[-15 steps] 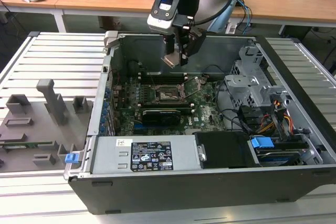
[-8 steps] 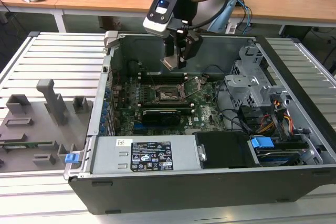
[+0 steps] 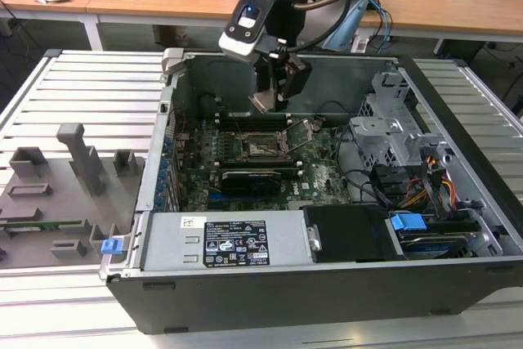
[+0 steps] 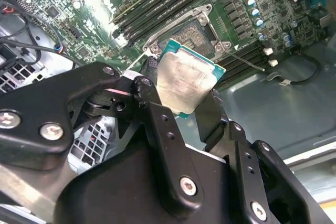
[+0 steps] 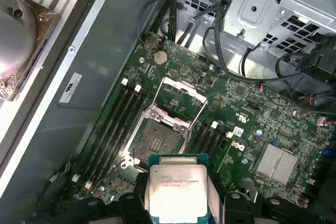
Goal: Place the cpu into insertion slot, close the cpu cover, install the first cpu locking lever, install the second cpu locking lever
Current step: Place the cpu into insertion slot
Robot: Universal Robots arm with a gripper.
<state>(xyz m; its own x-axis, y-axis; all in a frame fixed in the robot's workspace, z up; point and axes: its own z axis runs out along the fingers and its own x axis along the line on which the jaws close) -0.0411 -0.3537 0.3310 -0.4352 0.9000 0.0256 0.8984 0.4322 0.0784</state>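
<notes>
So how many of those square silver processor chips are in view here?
1. The cpu is gripped between the jaws, hanging over the motherboard close to the open, empty socket. Parts of the case are hidden, so there may be others.

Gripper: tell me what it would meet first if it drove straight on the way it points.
Probably the open square socket on the green motherboard, just ahead of the flat silver-grey cpu that the black gripper holds. The thin metal cover frame stands raised beyond it. Depth is unclear.
</notes>
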